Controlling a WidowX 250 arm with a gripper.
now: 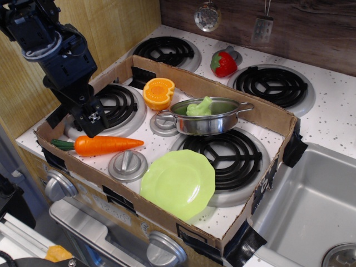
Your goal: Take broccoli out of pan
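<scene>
My gripper point(92, 119) hangs at the left end of the cardboard tray point(233, 94), well apart from the pan point(214, 123), its fingers pointing down just above the carrot point(103, 145); they sit close together, but I cannot tell whether they are fully closed, and nothing is between them. The broccoli point(199, 107) sits inside the pan, near its middle. The pan rests at the back edge of a burner point(236, 156), with the lime plate point(178, 182) in front of it, the orange half point(158, 92) to its left and the strawberry point(223, 64) behind it, outside the tray
</scene>
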